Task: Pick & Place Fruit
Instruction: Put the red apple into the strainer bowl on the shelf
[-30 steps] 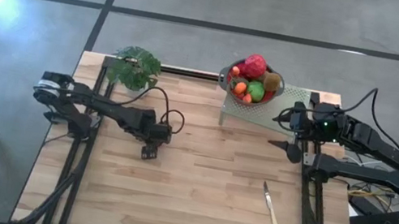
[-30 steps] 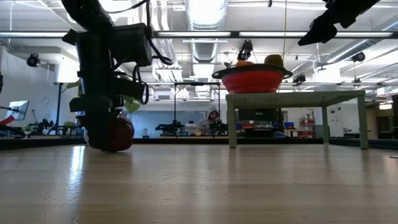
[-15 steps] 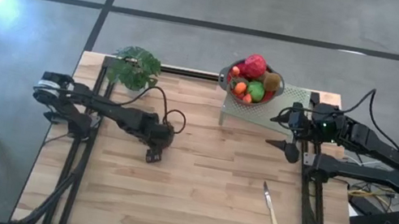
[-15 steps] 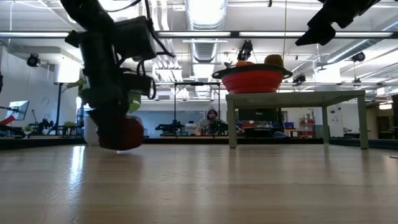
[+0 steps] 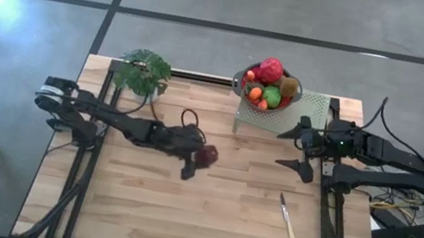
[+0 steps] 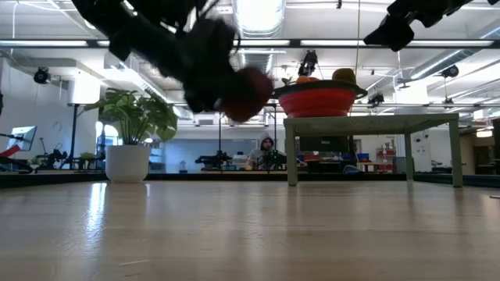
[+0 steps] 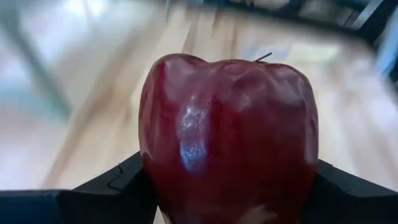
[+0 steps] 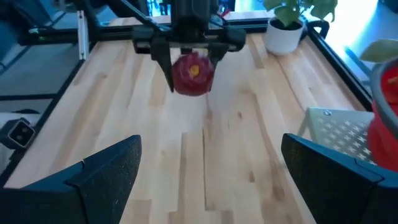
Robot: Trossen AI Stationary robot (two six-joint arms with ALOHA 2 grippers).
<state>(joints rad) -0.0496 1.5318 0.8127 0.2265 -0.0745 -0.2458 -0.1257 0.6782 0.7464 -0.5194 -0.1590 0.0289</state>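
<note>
Clamping a dark red apple (image 7: pixel 229 137) across its rounded sides above mid-table, the left gripper (image 5: pixel 197 162) carries what looks like a light, stiff, glossy and probably slippery toy, best squeezed at its widest part, while the right gripper (image 5: pixel 301 150) waits open beside the fruit bowl (image 5: pixel 239 81).

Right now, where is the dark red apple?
The dark red apple is held in the left gripper, lifted above the table's middle in the high view, between the potted plant and the knife.
</note>
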